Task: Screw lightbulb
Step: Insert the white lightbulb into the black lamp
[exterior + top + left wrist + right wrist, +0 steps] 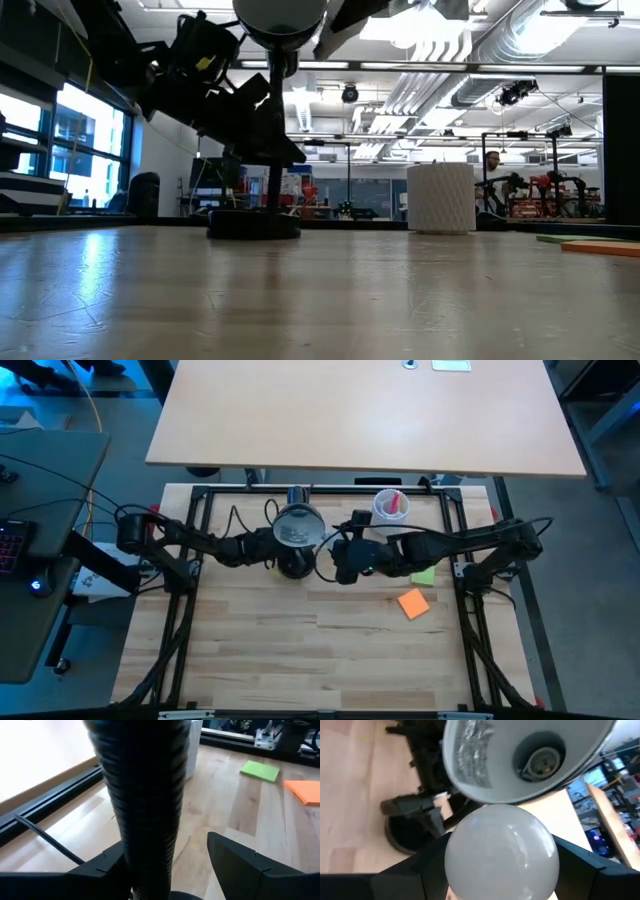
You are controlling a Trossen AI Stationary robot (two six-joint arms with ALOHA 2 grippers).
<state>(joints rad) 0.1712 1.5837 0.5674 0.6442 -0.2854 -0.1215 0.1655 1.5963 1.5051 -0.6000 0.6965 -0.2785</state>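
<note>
Lightbulb (501, 851): being pinched between the right pincer (490, 870) fingers, just below the lamp shade (520, 755).
Socket (543, 762): lying ahead of the bulb inside the shade, apart from it.
Bulb axis: the rounded end is facing the wrist camera; the base is hidden.
Left pincer (165, 865): spread around the lamp neck (142, 795); contact cannot be told.
Nearer arm: the right.

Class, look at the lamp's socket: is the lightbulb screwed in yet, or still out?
Out. The socket inside the lamp shade is empty, and the lightbulb sits between the right hand's fingers below it.
</note>
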